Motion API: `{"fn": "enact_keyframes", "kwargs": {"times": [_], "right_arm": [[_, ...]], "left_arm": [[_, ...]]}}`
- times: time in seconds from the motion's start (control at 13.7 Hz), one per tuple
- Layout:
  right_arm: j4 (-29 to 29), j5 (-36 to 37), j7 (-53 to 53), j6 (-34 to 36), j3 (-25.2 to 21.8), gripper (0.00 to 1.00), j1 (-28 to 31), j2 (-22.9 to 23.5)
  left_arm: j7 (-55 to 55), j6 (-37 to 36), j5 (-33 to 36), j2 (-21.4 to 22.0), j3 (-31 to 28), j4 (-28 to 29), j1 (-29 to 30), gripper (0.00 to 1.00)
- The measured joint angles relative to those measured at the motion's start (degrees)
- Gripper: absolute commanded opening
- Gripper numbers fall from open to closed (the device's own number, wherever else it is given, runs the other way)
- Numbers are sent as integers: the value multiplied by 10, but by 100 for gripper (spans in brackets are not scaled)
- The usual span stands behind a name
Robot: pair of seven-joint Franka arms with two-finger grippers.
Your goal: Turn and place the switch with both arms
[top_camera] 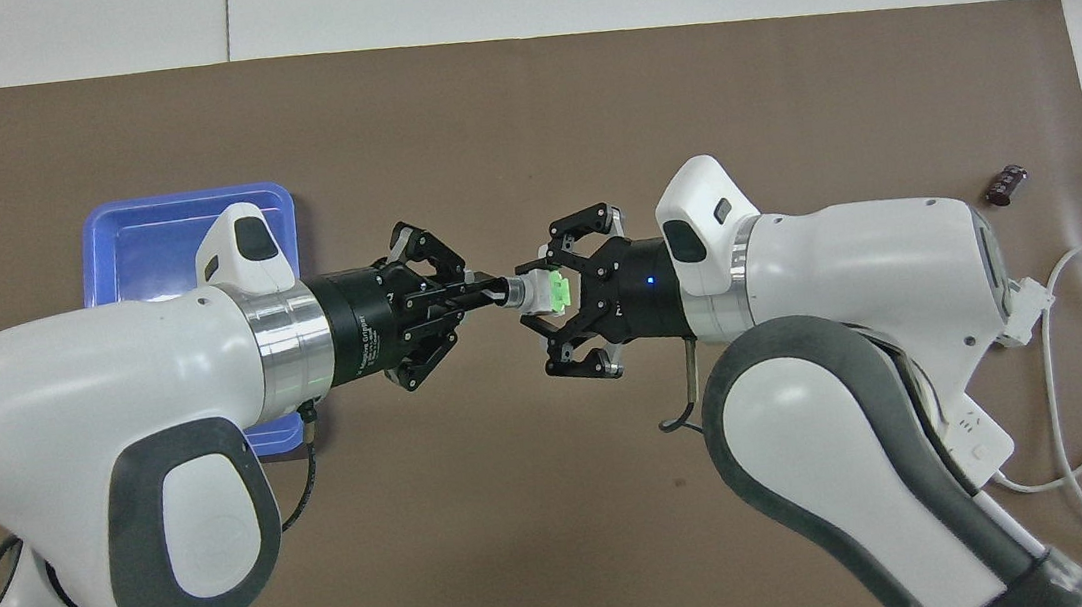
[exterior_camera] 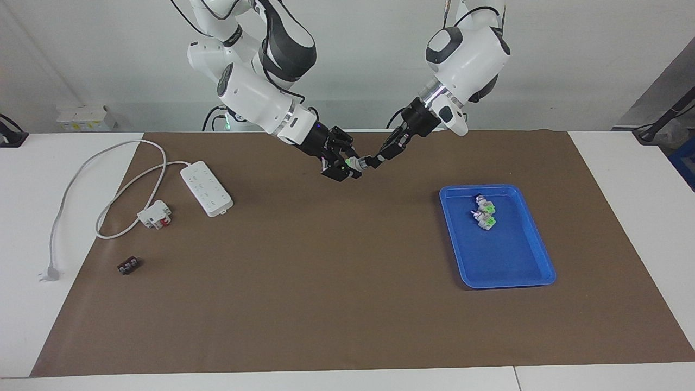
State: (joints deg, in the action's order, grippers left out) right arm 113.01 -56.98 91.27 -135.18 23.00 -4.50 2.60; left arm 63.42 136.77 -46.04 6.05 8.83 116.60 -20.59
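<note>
The switch [exterior_camera: 353, 162] [top_camera: 532, 293] hangs in the air over the brown mat, between the two hands. It has a pale body with a green label, and its knob end points at the left arm. My right gripper [exterior_camera: 344, 166] [top_camera: 550, 294] is shut on the switch's body, with its outer links splayed to the sides. My left gripper [exterior_camera: 373, 161] [top_camera: 492, 293] meets it tip to tip, its fingers pinched together on the black knob.
A blue tray [exterior_camera: 507, 266] [top_camera: 142, 235] toward the left arm's end holds two more green-labelled switches [exterior_camera: 483, 213]. Toward the right arm's end lie a white power strip [exterior_camera: 206, 188] with its cable, a white-and-red block [exterior_camera: 155, 214] and a small black ribbed piece [exterior_camera: 128, 265] [top_camera: 1006, 184].
</note>
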Motion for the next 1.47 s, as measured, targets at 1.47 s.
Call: {"fn": "enact_keyframes", "kwargs": {"times": [1.47], "right_arm": [[5, 0, -4, 1, 0, 0, -1, -7]], "left_arm": [[-401, 2, 0, 0, 3, -9, -1, 0]]}}
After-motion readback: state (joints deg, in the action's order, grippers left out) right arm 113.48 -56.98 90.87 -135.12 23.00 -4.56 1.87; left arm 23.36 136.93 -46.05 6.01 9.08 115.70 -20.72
